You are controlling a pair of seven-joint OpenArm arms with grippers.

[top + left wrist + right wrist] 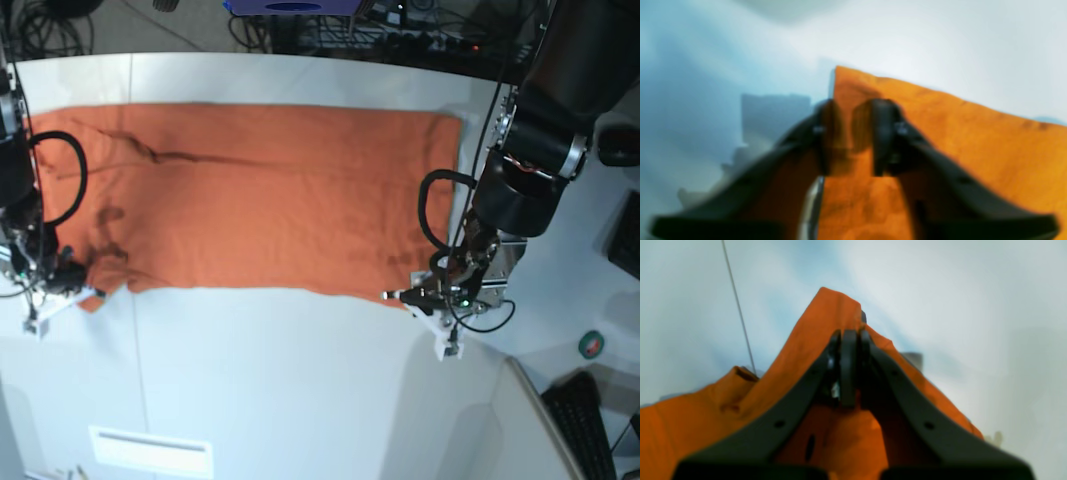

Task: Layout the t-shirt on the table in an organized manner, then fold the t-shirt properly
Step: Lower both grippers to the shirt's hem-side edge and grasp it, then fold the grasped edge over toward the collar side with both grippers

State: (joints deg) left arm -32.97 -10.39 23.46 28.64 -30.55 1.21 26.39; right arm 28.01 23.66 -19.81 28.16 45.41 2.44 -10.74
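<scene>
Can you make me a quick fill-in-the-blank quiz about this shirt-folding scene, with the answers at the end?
1. The t-shirt lying on the table is ____ in colour.
2. The right gripper is shut on the ____.
3. In the base view, both arms are at the shirt's ____ edge, the one closest to the camera.
4. The left gripper straddles a ____ of the cloth.

Answers: orange; t-shirt; near; corner
</scene>
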